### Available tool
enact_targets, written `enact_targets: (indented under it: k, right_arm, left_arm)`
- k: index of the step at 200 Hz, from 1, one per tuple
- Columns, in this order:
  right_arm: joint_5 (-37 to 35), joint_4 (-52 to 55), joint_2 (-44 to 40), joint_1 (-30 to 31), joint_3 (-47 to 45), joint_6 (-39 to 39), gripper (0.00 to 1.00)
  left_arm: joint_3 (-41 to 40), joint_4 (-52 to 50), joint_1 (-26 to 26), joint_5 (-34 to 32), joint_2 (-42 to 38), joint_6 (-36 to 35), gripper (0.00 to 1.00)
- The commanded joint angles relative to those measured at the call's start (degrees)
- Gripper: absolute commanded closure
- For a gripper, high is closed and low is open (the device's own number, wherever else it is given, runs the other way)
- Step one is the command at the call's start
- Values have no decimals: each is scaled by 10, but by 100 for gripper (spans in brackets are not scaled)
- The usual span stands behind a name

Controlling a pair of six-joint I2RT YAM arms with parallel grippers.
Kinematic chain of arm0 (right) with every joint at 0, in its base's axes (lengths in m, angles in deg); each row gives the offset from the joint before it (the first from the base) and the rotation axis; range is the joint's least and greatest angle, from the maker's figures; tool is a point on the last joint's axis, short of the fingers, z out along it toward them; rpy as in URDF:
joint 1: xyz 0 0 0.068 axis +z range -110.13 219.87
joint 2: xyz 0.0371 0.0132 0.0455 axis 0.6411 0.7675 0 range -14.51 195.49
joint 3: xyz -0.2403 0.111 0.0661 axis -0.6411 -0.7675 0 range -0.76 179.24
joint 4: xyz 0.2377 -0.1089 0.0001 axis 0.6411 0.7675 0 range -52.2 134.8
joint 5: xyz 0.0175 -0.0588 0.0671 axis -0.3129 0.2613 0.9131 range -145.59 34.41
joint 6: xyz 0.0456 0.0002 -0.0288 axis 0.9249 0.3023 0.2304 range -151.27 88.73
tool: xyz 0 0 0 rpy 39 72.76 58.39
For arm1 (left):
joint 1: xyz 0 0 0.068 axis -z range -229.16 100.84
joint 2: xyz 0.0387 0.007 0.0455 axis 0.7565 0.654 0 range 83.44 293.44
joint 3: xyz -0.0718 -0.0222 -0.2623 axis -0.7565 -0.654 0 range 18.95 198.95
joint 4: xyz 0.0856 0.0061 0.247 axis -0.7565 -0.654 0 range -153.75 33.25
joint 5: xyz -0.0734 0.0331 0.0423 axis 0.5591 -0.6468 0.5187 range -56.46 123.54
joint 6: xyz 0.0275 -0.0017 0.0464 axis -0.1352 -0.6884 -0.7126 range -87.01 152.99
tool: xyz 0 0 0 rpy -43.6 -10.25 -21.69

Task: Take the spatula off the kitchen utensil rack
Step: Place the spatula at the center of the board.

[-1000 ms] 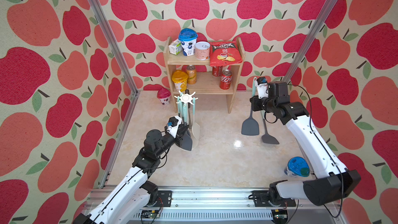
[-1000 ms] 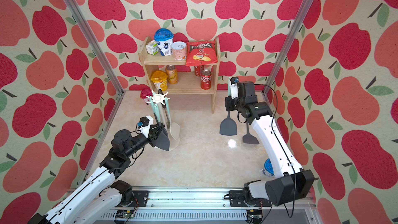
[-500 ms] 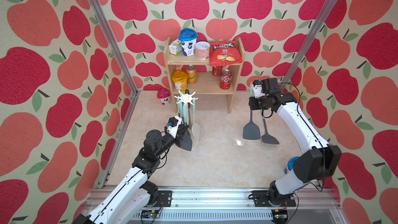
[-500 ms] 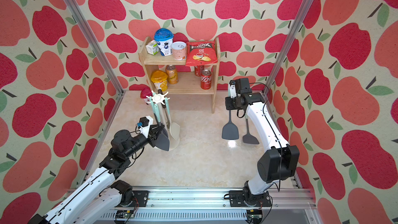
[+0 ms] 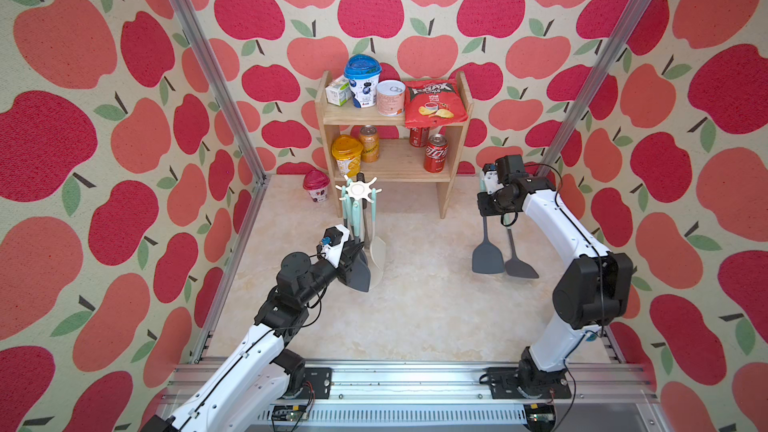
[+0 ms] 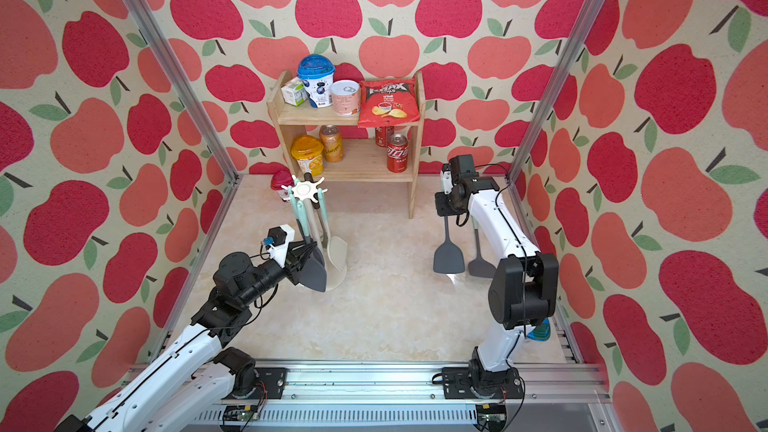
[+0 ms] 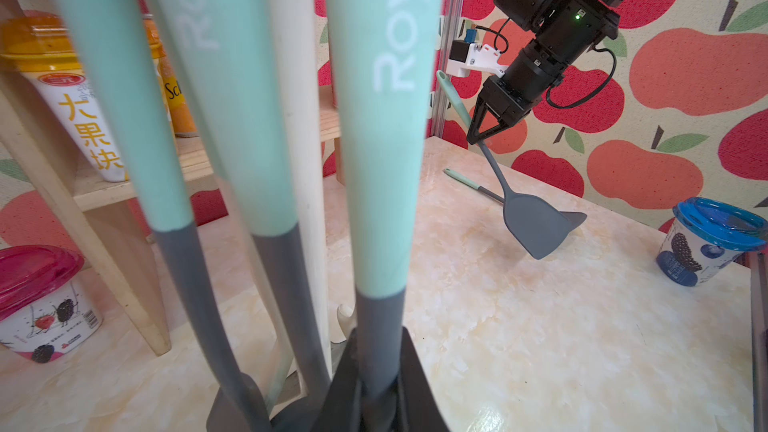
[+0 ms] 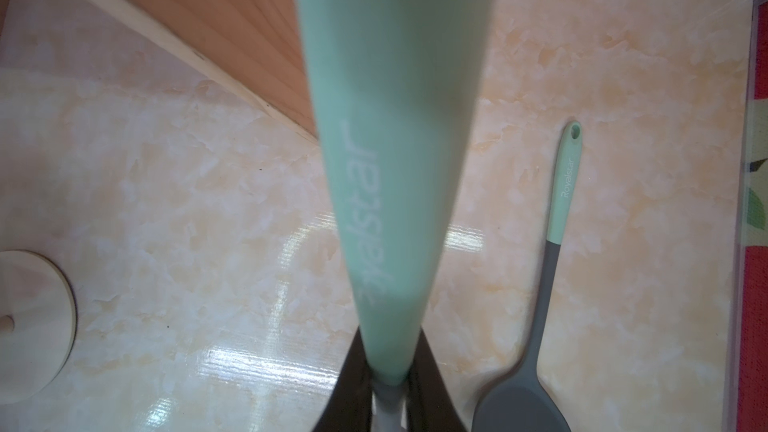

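Observation:
The white kitchen utensil rack [image 5: 356, 190] [image 6: 306, 189] stands at the left with several mint-handled utensils hanging from its crown. My left gripper [image 5: 353, 255] [image 7: 379, 338] is shut on the grey neck of one hanging utensil [image 7: 382, 160]. At the right, my right gripper [image 5: 485, 213] [image 8: 388, 367] is shut on the mint handle of the spatula [image 5: 487, 258] [image 7: 536, 222]. The spatula is off the rack and hangs blade down, close above the table.
Another mint-and-grey utensil [image 5: 519, 268] [image 8: 557, 284] lies on the table right beside the spatula. The wooden shelf [image 5: 444, 197] with cans and snacks stands at the back. A pink cup [image 5: 316, 189] sits behind the rack; a blue cup [image 7: 710, 238] is by the right arm's base.
The right arm has folded, its elbow moving inward and toward the back, and the spatula has come down closer to the table. The left arm has not moved.

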Motion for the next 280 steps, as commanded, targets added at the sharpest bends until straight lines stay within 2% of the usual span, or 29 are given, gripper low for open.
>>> enact_targets:
  k: [1,61,132,196,222,280]
  right_arm:
    - [2,-10,19,-7,3,-13,100]
    - [12,-36,43,-13,-3,-16,100]
    - [60,-48,74,-34,4,-12,100]
    - [79,-67,132,-45,20,-13,100]
    - [105,-95,148,-49,-1,2,100]
    - [86,-103,173,-53,-13,-3,100]
  left_arm:
    - [-23,-45,0,-8,11,7,100]
    - [-22,-44,0,-2,14,12,100]
    - [-26,-39,0,10,20,19,100]
    - [-24,-39,0,16,24,19,100]
    - [-24,-34,0,17,26,20,100]
    - [-25,-35,1,17,23,22,100]
